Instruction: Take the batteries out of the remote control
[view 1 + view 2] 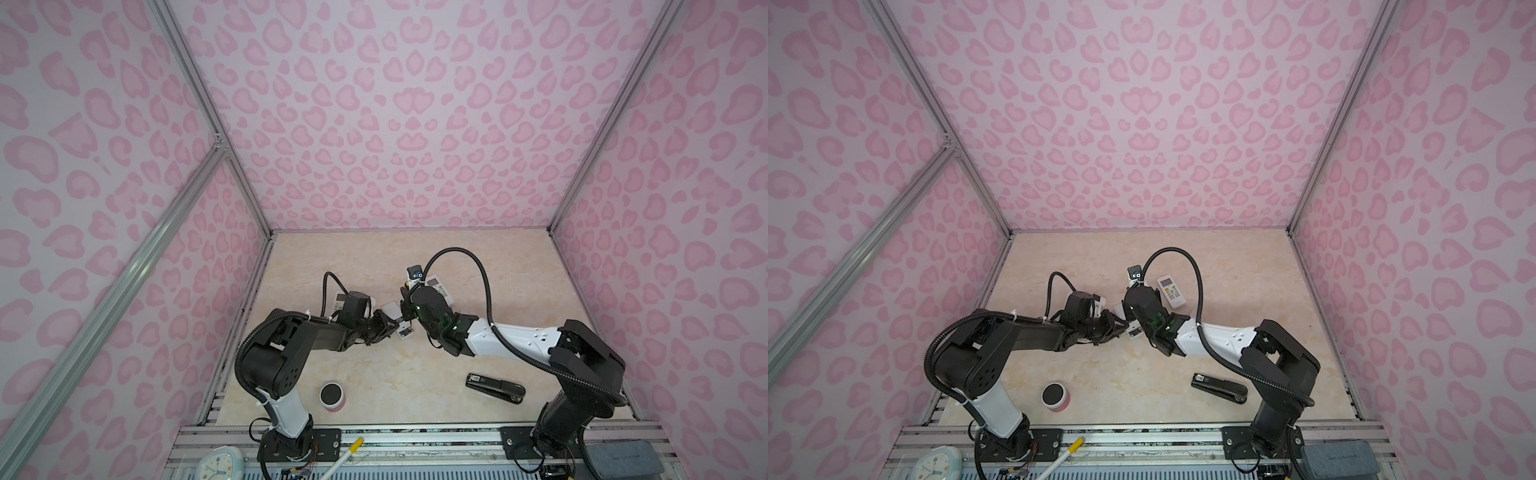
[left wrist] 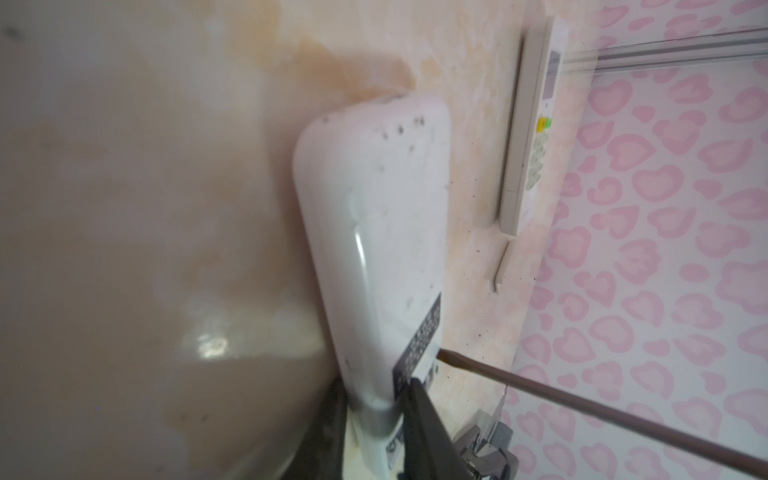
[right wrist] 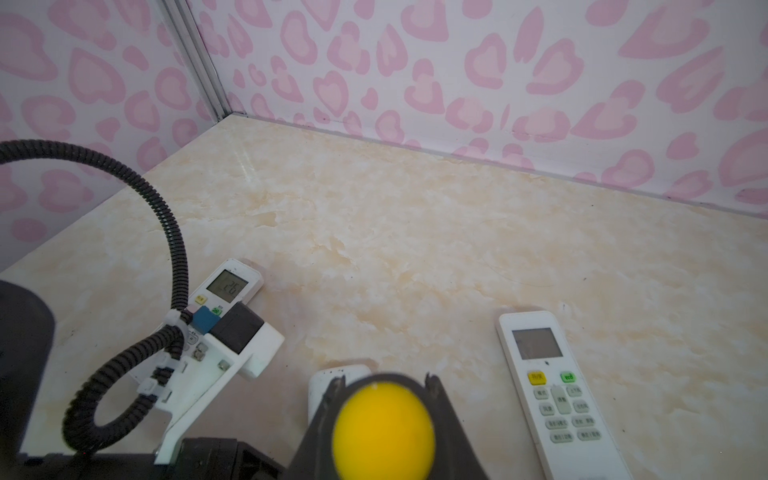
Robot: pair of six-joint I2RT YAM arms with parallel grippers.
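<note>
Two grippers meet near the middle of the bench [image 1: 457,257] — the left gripper [image 1: 387,328] pinches the labelled end of the white remote control [image 2: 382,232], its back showing. The right gripper [image 3: 386,382] clamps a yellow-handled screwdriver [image 2: 582,403], tip at that label.

Glossy marble-look tabletop [image 3: 374,228], scuffed white plastic remote [image 2: 374,208], dull metal-shafted screwdriver [image 2: 582,407].

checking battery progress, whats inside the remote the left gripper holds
Nothing inside shows. Only the white back of the remote and its dark label are visible, with the screwdriver tip at its edge; any batteries are covered.
</note>
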